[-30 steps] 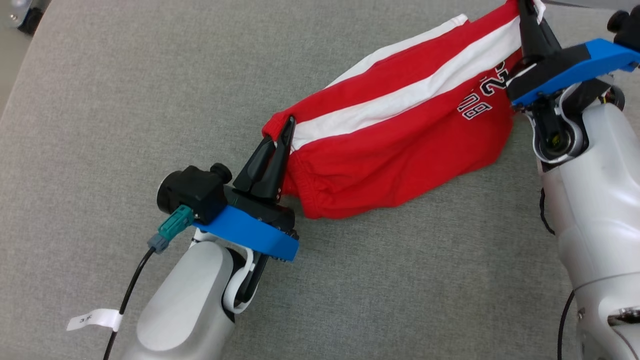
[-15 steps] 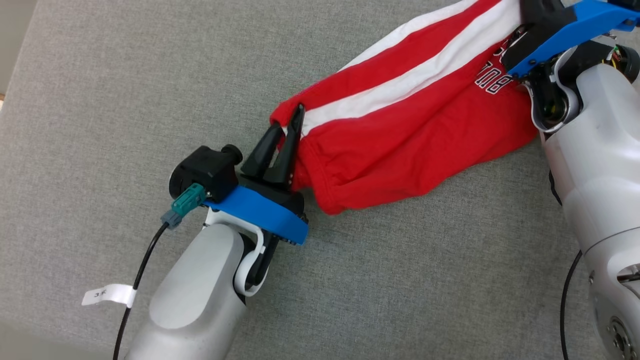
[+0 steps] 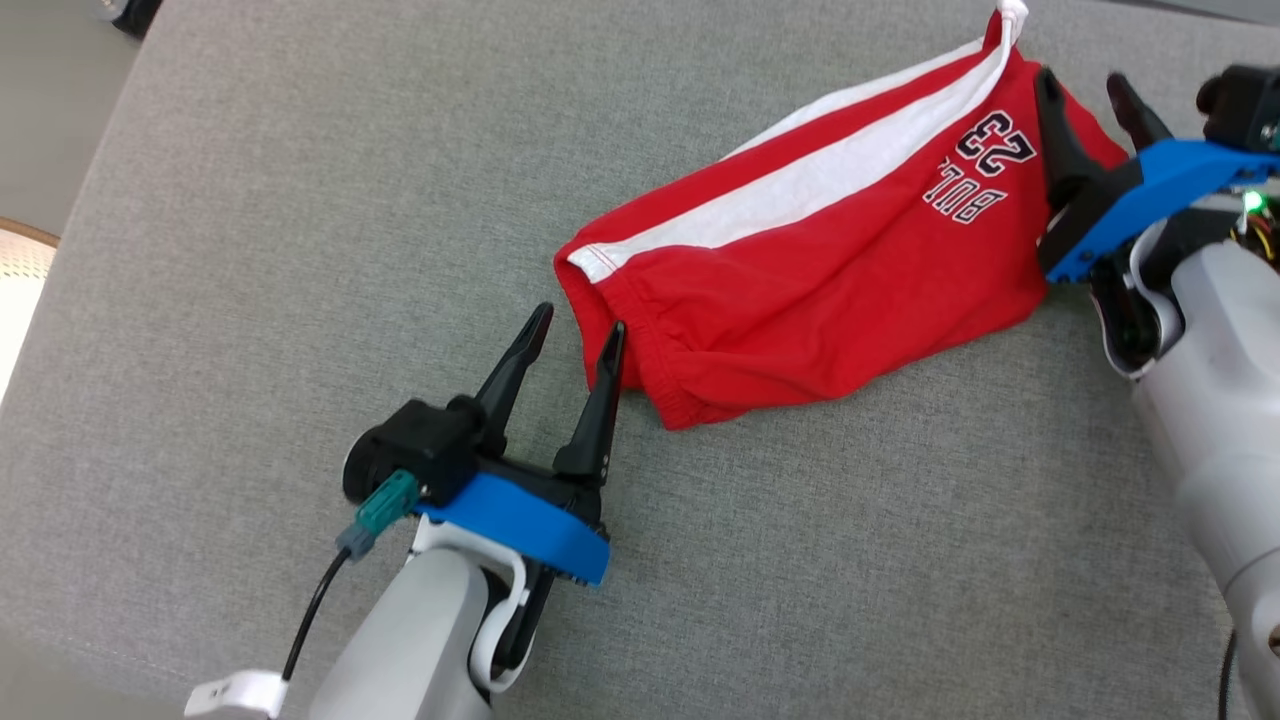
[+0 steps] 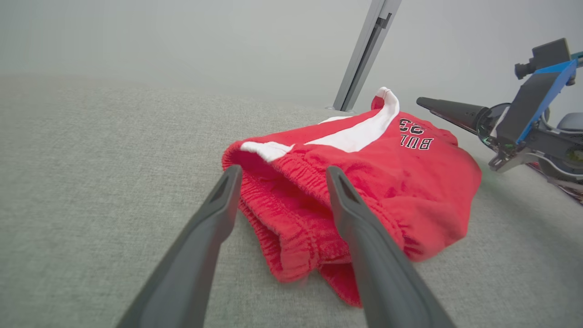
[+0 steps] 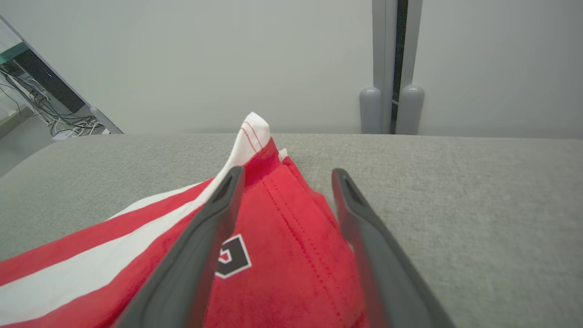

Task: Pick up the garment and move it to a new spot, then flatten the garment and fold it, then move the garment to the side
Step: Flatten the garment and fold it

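Note:
The garment (image 3: 800, 270) is a pair of red shorts with a white side stripe and dark lettering, lying loosely doubled over on the grey cloth surface. My left gripper (image 3: 580, 318) stands open just off its waistband end, holding nothing. In the left wrist view the elastic waistband of the garment (image 4: 387, 173) lies right beyond the left gripper (image 4: 283, 169). My right gripper (image 3: 1080, 78) is open over the far corner by the lettering. In the right wrist view the right gripper (image 5: 288, 171) straddles a raised peak of the garment (image 5: 282, 237) without pinching it.
The grey cloth surface (image 3: 300, 200) runs on to the left and towards me; its left edge borders the floor at the upper left. A white tag (image 3: 235, 692) hangs on the left arm's cable. A metal post (image 4: 364, 50) and a wall stand behind.
Both grippers have opened and let go of the garment, which now rests slack on the surface. The left gripper has drawn back from the waistband. The head camera has also shifted.

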Tool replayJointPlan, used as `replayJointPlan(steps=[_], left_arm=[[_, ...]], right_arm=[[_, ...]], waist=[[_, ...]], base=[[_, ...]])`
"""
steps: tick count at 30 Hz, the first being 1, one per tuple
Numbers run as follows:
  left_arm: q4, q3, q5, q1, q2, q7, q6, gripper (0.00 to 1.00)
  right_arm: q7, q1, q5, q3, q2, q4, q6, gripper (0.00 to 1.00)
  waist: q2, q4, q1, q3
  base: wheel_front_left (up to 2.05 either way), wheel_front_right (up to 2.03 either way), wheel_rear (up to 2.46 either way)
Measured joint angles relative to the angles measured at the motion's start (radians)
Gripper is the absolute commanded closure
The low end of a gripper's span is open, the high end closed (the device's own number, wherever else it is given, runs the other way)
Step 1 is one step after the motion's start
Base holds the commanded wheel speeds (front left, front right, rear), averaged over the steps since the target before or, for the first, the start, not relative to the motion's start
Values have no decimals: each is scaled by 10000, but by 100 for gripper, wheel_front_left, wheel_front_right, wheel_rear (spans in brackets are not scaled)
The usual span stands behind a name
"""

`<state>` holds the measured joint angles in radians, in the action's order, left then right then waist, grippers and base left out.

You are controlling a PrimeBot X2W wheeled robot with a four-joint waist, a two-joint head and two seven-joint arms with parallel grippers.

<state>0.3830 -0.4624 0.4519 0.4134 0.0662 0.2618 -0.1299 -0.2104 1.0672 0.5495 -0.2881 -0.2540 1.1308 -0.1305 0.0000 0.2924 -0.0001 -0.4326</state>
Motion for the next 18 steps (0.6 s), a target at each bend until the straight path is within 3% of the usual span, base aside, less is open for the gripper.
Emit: replayJointPlan(steps=[7, 18], left_arm=[[-1118, 1032, -802, -927, -23, -2, 0, 0], [-2794, 3632, -2061, -1497, -125, 0, 192, 0]], right_arm=[[38, -593, 259, -688, -483, 65, -2, 0], [508, -706, 236, -1375, -984, 848, -2, 0]], waist=[[0, 127, -1, 358], [0, 331, -1, 478]], base=[[0, 0, 0], [0, 0, 0]])
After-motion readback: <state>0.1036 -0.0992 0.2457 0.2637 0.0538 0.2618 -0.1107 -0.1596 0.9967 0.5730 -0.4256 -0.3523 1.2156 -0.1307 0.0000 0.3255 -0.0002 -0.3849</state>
